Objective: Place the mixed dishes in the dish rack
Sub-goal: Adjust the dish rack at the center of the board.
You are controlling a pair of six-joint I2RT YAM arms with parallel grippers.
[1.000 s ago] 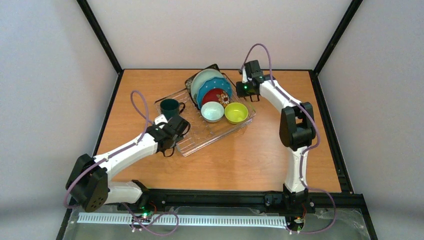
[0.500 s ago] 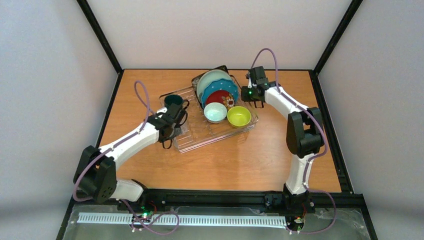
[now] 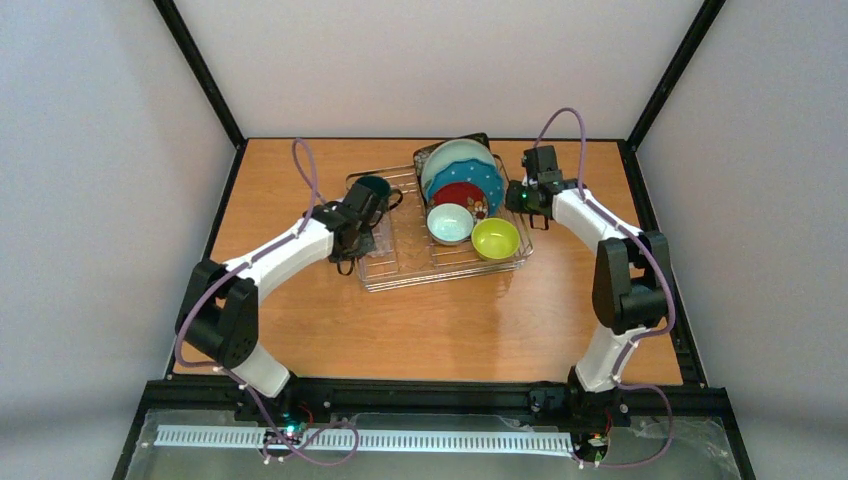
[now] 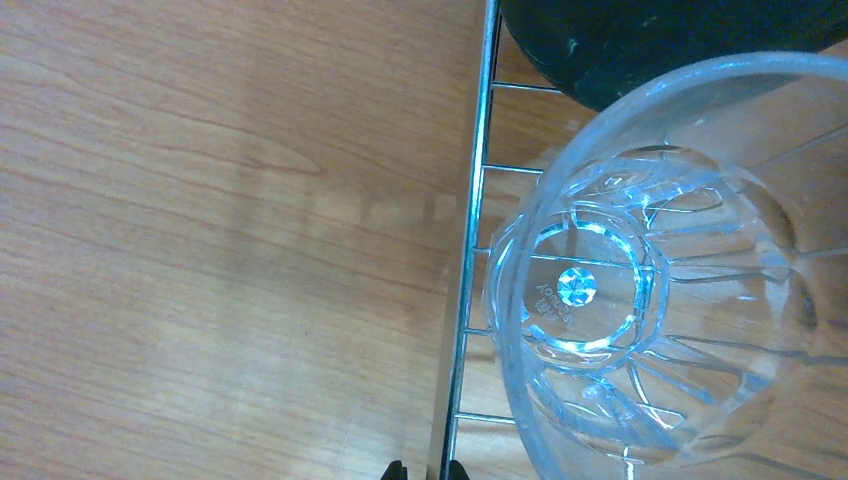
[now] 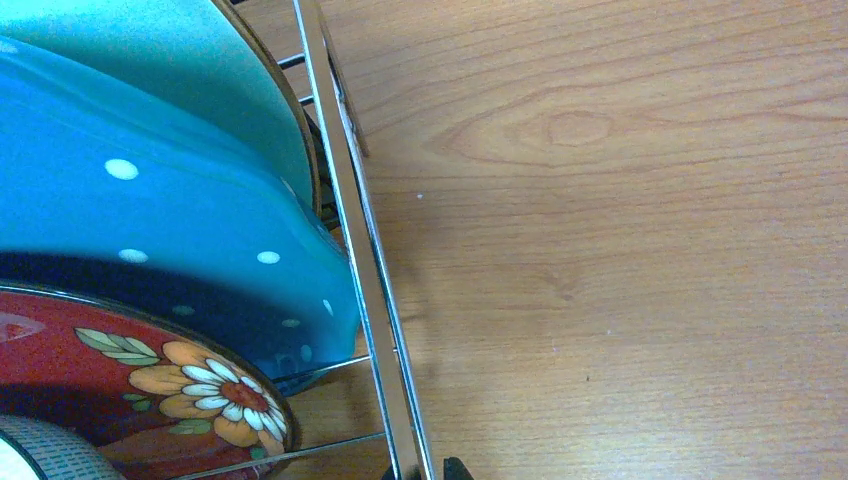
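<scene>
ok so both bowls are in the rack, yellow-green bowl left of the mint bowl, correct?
Not quite. The yellow-green bowl sits right of the mint bowl, not left; the top external view shows it. Both are in the rack.

Dish rack: shiny chromed metal wire. Clear glass cup: transparent ribbed glass, glossy. Blue dotted plate, small red floral plate: smooth glazed ceramic. Table: wood-grain surface, satin.
</scene>
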